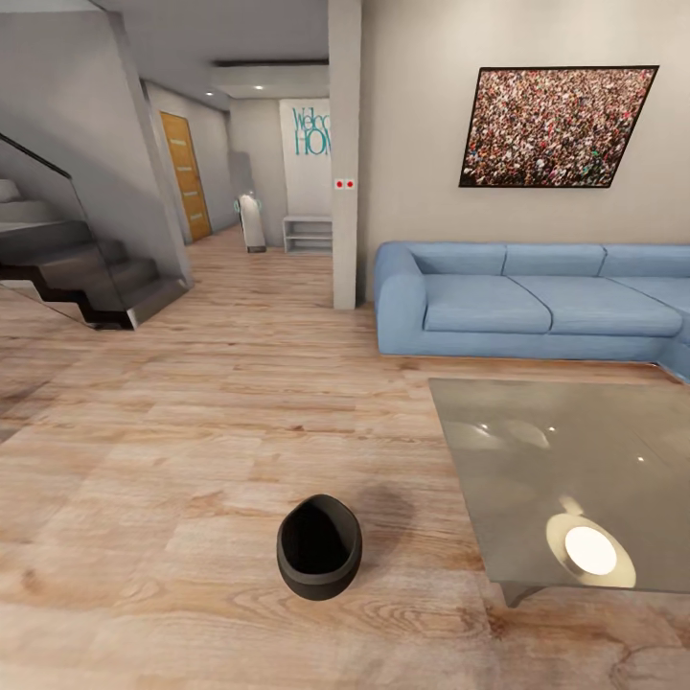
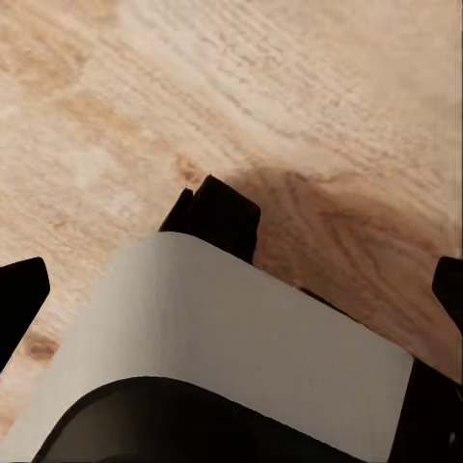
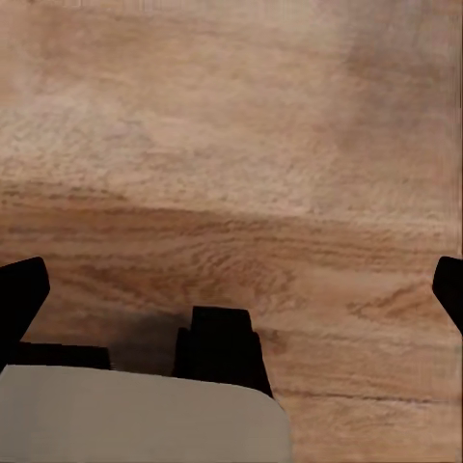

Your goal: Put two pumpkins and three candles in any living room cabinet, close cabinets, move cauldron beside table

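One black cauldron (image 1: 319,548) sits upright on the plank floor (image 1: 172,460), just off the near left corner of the glass-topped table (image 1: 537,450) and apart from it. Behind the table stands a blue sofa (image 1: 537,302). Each wrist view looks down at floor, with the left gripper (image 2: 236,289) and right gripper (image 3: 231,294) both spread wide, holding nothing.

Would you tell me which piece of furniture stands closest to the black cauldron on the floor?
The glass-topped low table, just right of the cauldron in the head view. The blue sofa sits farther back against the wall, and the pale shelf unit is down the hallway.
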`<state>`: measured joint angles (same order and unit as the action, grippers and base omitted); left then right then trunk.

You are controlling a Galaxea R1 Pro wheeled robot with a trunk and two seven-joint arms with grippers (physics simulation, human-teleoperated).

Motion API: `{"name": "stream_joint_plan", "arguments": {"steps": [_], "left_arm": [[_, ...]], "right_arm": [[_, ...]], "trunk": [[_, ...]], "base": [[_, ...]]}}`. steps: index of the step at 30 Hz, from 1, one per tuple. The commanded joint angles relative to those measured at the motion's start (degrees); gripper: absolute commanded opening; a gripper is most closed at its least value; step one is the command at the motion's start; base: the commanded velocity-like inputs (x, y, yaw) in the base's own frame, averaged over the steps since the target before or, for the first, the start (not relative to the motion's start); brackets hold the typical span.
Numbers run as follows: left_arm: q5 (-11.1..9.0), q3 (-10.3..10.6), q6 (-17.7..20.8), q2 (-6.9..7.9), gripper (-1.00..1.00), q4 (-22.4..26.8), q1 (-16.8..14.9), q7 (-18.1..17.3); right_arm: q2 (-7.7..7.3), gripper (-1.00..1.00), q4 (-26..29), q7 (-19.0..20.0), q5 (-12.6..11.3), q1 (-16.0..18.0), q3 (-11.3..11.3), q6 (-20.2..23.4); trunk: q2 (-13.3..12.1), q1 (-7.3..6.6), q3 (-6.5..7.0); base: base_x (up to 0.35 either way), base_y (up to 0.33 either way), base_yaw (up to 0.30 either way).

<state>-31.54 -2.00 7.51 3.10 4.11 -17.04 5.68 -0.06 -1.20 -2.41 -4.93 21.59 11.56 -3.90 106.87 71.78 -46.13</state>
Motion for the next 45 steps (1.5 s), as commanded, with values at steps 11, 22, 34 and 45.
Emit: {"name": "stream_joint_plan", "arguments": {"steps": [11, 22, 34, 45], "left_arm": [[-0.62, -4.47, 16.61, 2.76, 1.0, 30.11, -12.66, 2.68], [-0.51, -4.56, 16.65, 2.93, 1.0, 36.19, -16.97, 2.84], [-0.46, -4.51, 16.51, 2.81, 1.0, 36.47, -16.98, 2.86], [-0.37, -4.27, 16.59, 2.69, 1.0, 36.41, -16.98, 2.84]], "right_arm": [[6.23, 1.0, 29.9, -1.04, 3.08, 12.82, 0.58, 34.04], [6.92, 1.0, 32.3, -1.18, 2.75, 19.03, 0.31, 34.91], [7.67, 1.0, 31.91, -0.85, 2.68, 19.14, 0.39, 34.84], [7.62, 1.0, 31.88, -0.85, 1.44, 19.1, 0.33, 34.78]], "trunk": [[0.02, -0.01, -0.05], [0.02, -0.01, -0.05], [0.02, -0.01, 0.05], [0.02, -0.01, 0.66]], "base": [[0.0, 0.0, 0.0], [0.0, 0.0, 0.0], [0.0, 0.16, -0.032], [0.0, 0.33, -0.233]]}}
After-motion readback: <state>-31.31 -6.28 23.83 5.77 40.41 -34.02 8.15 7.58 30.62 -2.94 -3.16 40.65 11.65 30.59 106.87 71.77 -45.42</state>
